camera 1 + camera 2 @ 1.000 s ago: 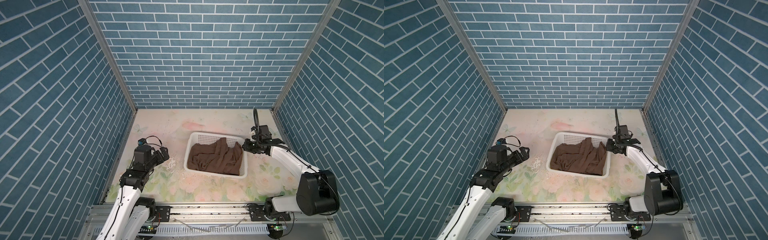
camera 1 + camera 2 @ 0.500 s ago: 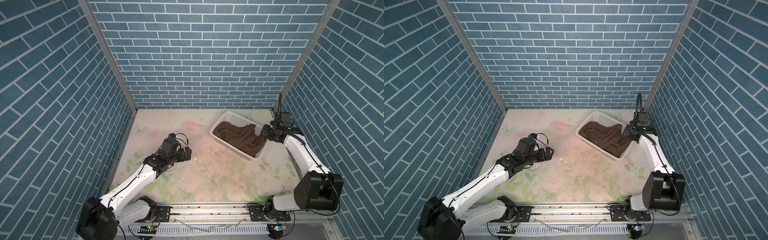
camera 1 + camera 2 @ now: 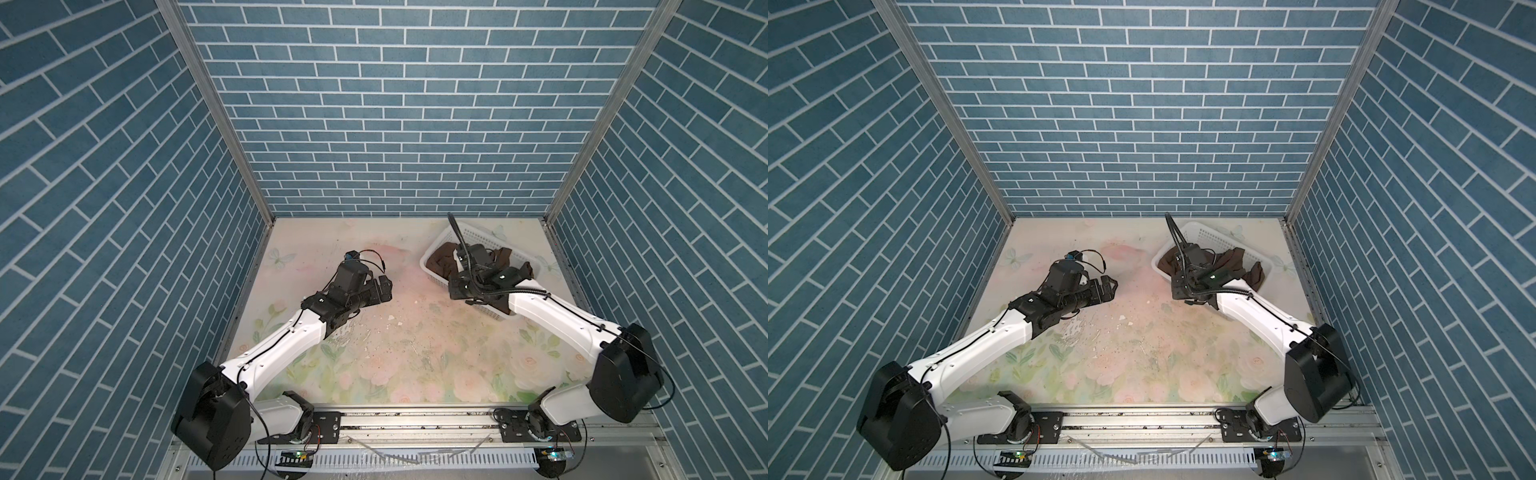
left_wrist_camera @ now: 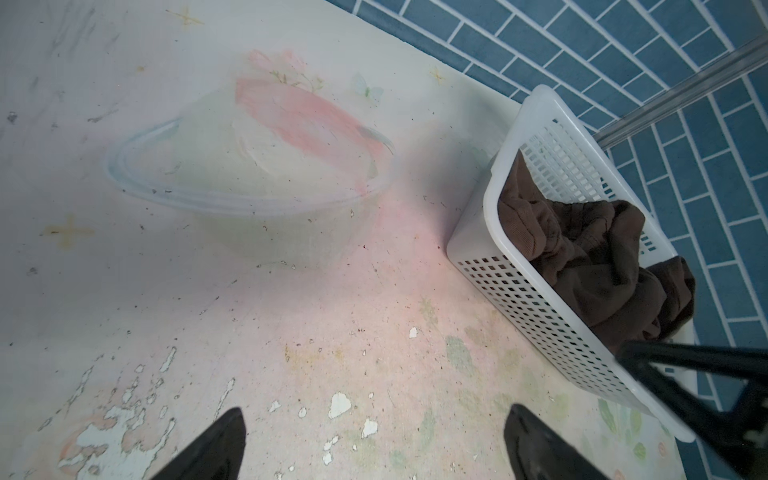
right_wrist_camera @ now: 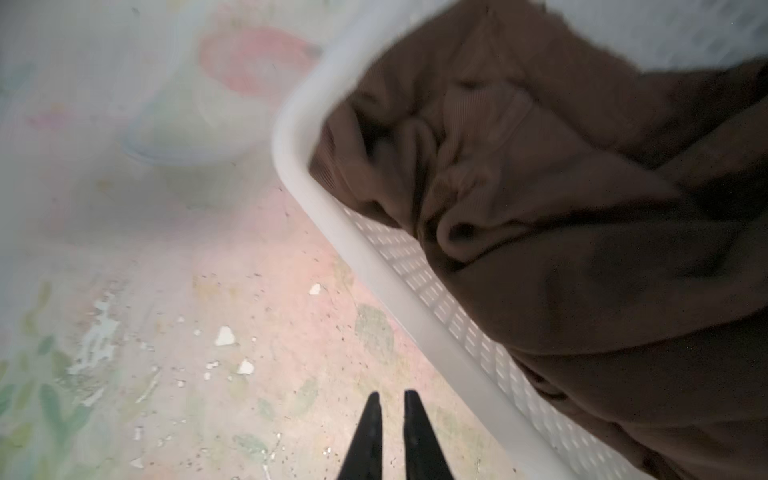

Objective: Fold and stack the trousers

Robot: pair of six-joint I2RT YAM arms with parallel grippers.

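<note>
Basket (image 4: 519, 291) of trousers (image 4: 582, 249) now in the tabletop's (image 3: 395, 332) far right corner, clearing folding room; right gripper (image 5: 390, 395) seemingly pressed together, left gripper (image 4: 374, 411) spread.

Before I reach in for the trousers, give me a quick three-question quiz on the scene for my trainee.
1. True or false: the brown trousers lie bunched inside the white perforated basket.
2. The left pincer is: A) wide open, B) shut on cloth, C) out of sight.
3. Fill in: the right pincer has its tips nearly together and empty, over the bare ____ beside the basket.
Key: 1 true; 2 A; 3 table.
</note>
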